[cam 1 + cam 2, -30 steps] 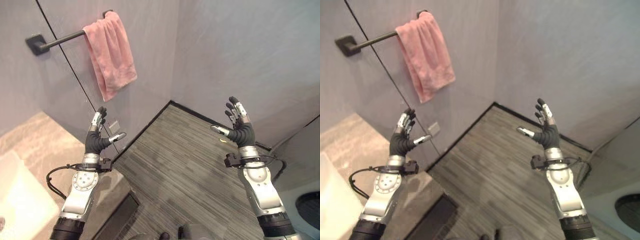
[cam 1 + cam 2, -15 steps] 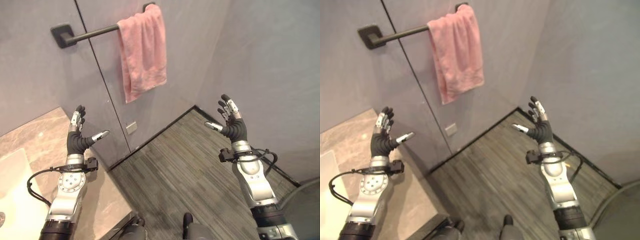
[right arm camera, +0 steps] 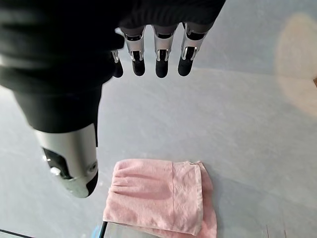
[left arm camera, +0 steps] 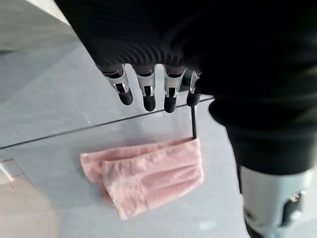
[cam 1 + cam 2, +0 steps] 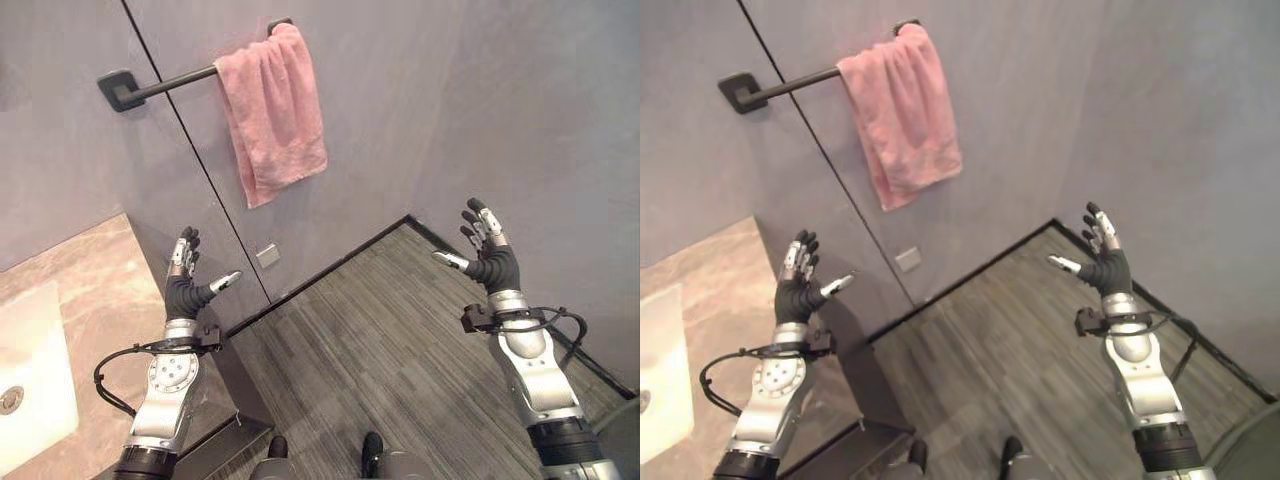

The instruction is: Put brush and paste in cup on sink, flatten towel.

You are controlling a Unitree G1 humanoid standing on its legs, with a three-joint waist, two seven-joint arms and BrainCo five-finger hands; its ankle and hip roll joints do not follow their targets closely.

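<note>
A pink towel (image 5: 272, 112) hangs bunched and folded at the right end of a dark wall rail (image 5: 160, 85). It also appears as the pink towel (image 4: 148, 173) past my left hand's fingers and as the pink towel (image 3: 161, 196) in the right wrist view. My left hand (image 5: 186, 285) is raised, open and empty, below and left of the towel, over the counter's right edge. My right hand (image 5: 487, 255) is raised, open and empty, far to the right over the floor. Both are well short of the towel.
A marble-look counter (image 5: 95, 290) with a white sink basin (image 5: 30, 375) lies at the lower left. Grey walls meet in a corner above a striped grey floor (image 5: 390, 350). A small wall plate (image 5: 266, 255) sits low beneath the towel.
The camera has swung, so the whole scene shifted slightly. Both hands stay raised and open; the left hand now sits a little lower and closer to the wall.
</note>
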